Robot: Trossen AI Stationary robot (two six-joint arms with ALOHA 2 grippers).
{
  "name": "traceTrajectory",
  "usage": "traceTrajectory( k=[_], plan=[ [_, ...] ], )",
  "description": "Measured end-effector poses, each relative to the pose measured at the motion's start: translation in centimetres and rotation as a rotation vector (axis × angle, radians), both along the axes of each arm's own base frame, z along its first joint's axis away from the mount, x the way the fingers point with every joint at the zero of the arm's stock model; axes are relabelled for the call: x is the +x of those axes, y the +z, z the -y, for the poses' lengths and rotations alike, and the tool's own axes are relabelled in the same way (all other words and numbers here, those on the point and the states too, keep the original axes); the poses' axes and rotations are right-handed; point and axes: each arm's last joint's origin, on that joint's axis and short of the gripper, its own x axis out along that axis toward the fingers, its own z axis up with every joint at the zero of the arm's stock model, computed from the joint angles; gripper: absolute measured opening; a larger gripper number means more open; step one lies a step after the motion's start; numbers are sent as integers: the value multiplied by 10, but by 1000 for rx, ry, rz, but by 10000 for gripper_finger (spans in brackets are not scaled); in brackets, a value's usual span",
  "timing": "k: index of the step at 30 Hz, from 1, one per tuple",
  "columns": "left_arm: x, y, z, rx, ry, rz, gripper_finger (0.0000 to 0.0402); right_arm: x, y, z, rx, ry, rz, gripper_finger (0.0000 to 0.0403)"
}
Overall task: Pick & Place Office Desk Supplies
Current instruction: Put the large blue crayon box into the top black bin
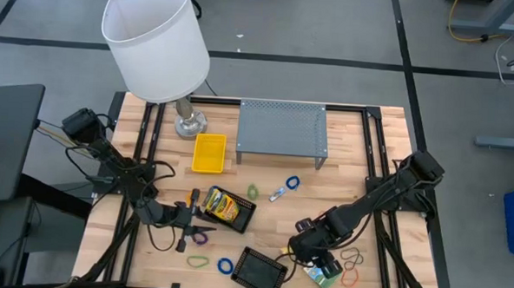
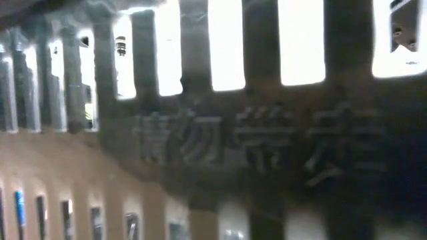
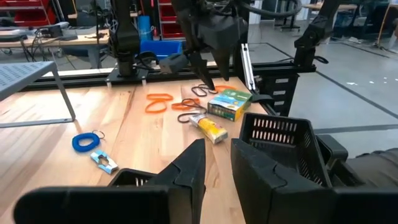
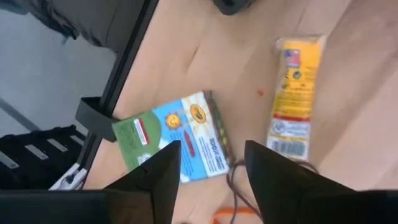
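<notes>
tray (image 1: 209,153) beside lamp base (image 1: 189,124) | shelf (image 1: 283,128) behind | crayon box (image 1: 324,275) beside rubber bands (image 1: 352,268)

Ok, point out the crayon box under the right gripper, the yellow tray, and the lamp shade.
crayon box (image 4: 180,140): right wrist view, middle of its printed face.
yellow tray (image 1: 209,153): high view, its floor.
lamp shade (image 1: 161,53): high view, outer wall.

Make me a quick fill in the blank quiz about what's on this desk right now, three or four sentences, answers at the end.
1. The small tray beside the lamp base is coloured ____.
2. The lamp shade is coloured ____.
3. The right gripper, fingers apart, hovers over a green and blue ____ box.
4. The perforated grey shelf stands at the table's ____ edge in the high view.

Answers: yellow; white; crayon; far
</notes>
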Motion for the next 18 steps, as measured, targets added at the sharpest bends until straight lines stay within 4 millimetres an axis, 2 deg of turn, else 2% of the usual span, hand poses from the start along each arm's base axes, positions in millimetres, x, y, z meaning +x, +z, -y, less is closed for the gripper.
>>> traceTrajectory(
  k=[11, 18],
  plan=[
    [0, -2, 0, 7, 0, -13, 85, 9, -38, -7, -41, 72, -73, 176],
    [0, -2, 0, 11, 1, -19, 85, 8, -43, -17, -23, 105, -64, 176]
  ],
)
